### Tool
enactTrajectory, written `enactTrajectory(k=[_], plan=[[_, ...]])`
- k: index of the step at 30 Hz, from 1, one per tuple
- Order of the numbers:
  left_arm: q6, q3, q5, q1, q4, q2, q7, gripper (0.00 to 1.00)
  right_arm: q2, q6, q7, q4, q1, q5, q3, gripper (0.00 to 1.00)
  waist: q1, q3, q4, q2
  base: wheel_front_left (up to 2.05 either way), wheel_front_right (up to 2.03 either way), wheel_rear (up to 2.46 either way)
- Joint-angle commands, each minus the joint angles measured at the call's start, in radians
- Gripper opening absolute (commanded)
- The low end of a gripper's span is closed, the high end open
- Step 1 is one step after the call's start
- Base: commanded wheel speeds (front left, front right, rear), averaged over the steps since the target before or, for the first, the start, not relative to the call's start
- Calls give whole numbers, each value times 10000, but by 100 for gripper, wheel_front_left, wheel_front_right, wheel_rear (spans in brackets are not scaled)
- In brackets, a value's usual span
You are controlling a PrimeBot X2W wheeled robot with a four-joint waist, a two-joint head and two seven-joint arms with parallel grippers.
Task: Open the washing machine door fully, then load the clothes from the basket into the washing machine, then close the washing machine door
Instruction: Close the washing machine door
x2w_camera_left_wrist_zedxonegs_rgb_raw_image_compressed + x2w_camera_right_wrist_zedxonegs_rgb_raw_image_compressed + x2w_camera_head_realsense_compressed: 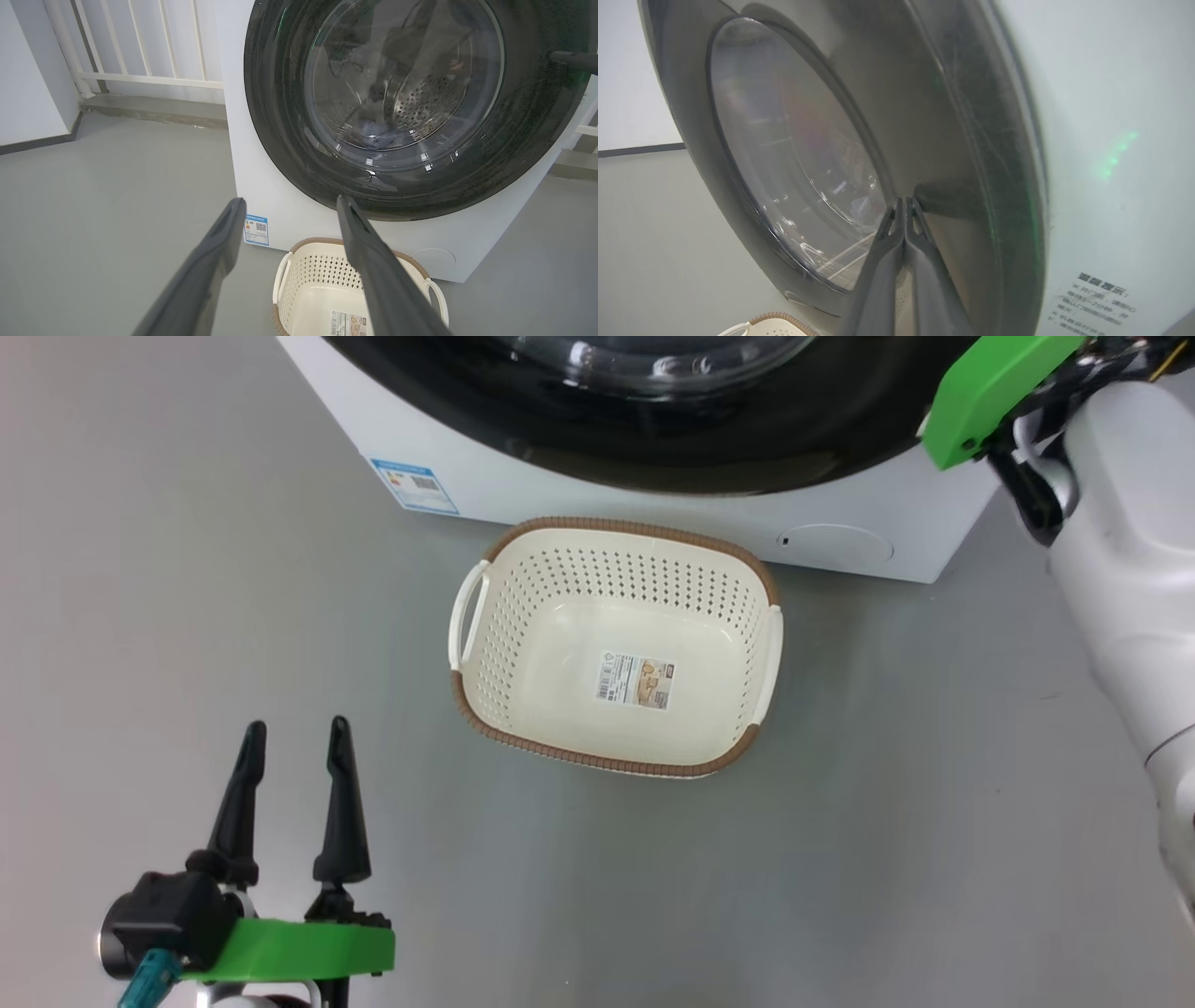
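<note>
My right fingers (pixel 887 261), pressed together, push against the washing machine door (pixel 952 140) at its glossy right rim. My left fingers (pixel 341 803) hang spread, near left of the empty basket (pixel 523 537). The tips could skid off the slick curve, leaving the door unlatched.

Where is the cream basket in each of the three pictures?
Head view: the basket sits in the middle, on the floor just below the washing machine door.
Left wrist view: bottom middle, under the door.
Right wrist view: its rim and a handle peek in at the bottom edge, left of middle, below the door.
Shared landmark: the round black door.
</note>
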Motion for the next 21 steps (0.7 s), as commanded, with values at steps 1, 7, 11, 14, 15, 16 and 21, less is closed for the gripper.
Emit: enactTrajectory(k=[1, 7, 11, 14, 15, 16, 21], plan=[[-44, 310, 39, -281, -191, 145, -91, 100, 16, 10, -112, -39, -319, -147, -152, 0, 0, 127, 108, 0, 0, 0, 0], [-61, 363, 38, -337, -127, 134, -91, 100, -16, 10, -143, 103, -538, -448, -257, 0, 0, 181, 76, 0, 0, 0, 0], [-2, 347, 11, -358, -113, 132, -91, 100, -15, 10, -146, -126, -368, -604, -290, 0, 0, 146, 2, 0, 0, 0, 0], [32, 336, 7, -378, -115, 131, -91, 100, 41, 10, -147, -402, -79, -663, -302, 0, 0, 114, -72, 0, 0, 0, 0], [33, 328, 11, -378, -112, 131, -91, 100, 77, 10, -147, -529, 58, -648, -297, 0, 0, 95, -100, 0, 0, 0, 0], [33, 328, 11, -378, -112, 131, -91, 100, 77, 10, -147, -529, 58, -648, -297, 0, 0, 95, -100, 0, 0, 0, 0], [46, 370, 73, -353, -79, 131, -91, 100, 118, 10, -147, -1486, 1021, -414, -399, 0, 0, -33, -272, 0, 0, 0, 0]])
